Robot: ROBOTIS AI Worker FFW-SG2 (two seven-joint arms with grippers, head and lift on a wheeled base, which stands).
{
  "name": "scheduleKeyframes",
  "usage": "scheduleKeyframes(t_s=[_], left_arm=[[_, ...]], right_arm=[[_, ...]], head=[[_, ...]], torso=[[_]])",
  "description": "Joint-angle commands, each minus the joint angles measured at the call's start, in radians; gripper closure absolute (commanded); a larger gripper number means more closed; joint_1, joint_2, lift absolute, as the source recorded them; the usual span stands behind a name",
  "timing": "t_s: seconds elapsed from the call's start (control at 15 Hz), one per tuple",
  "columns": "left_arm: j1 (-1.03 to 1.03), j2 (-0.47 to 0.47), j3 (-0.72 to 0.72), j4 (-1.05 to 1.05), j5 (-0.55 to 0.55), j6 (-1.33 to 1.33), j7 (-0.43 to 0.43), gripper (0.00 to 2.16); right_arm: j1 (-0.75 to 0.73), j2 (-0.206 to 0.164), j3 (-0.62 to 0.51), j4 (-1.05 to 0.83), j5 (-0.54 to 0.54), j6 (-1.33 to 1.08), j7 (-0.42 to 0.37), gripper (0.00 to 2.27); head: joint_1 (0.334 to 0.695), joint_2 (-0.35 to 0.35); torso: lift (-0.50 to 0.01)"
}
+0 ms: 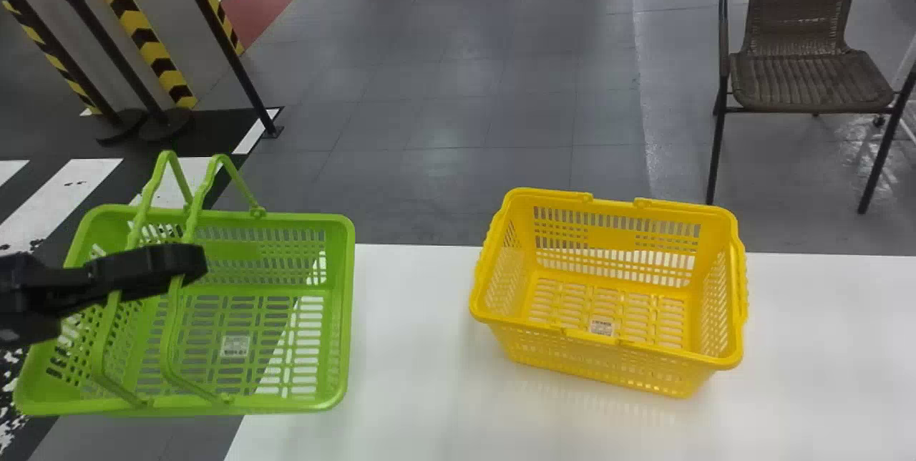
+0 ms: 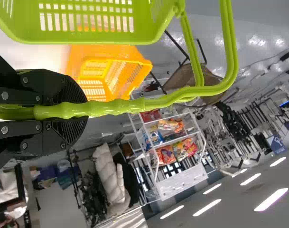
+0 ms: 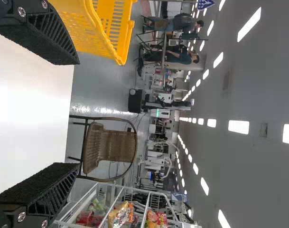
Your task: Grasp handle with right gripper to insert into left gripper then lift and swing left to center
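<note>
"Basket (image 1: 343,303), head view?"
"Long axis side to side, straddling the table's (image 1: 401,375) left edge; left pincer (image 1: 168,268) hides some of the handles (image 1: 167,350)."
"Left wrist view?"
"Clamped on those handles; basket cut off."
"Right wrist view?"
"Right pincer (image 3: 73,114), wide."

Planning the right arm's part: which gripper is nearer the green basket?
Left. The left gripper is closed on the green basket's handles. The right gripper is open, off to that basket's right and apart from it.
</note>
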Motion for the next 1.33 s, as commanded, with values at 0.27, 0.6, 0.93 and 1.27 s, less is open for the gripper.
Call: scheduleKeyframes(t_s=[0.27, 0.6, 0.93, 1.27], left_arm=[[0.286, -0.227, 0.144, -0.259, 0.192, 0.001, 0.148, 2.14], [0.399, -0.389, 0.147, -0.466, 0.336, 0.001, 0.243, 2.13], [0.444, -0.547, 0.05, -0.634, 0.406, 0.001, 0.308, 2.13], [0.408, -0.619, -0.145, -0.638, 0.406, 0.001, 0.386, 2.13]], right_arm=[[0.003, -0.001, 0.004, -0.019, -0.001, 0.0, 0.015, 0.04], [0.003, -0.001, 0.01, -0.035, -0.001, 0.018, 0.017, 0.04], [0.009, -0.006, 0.021, -0.063, 0.0, 0.031, 0.017, 0.04], [0.018, -0.007, 0.035, -0.097, 0.008, 0.046, 0.017, 0.04]], head=[[0.695, 0.238], [0.695, 0.154], [0.695, 0.026], [0.695, -0.124]], torso=[[0.0], [0.0], [0.0], [0.0]])
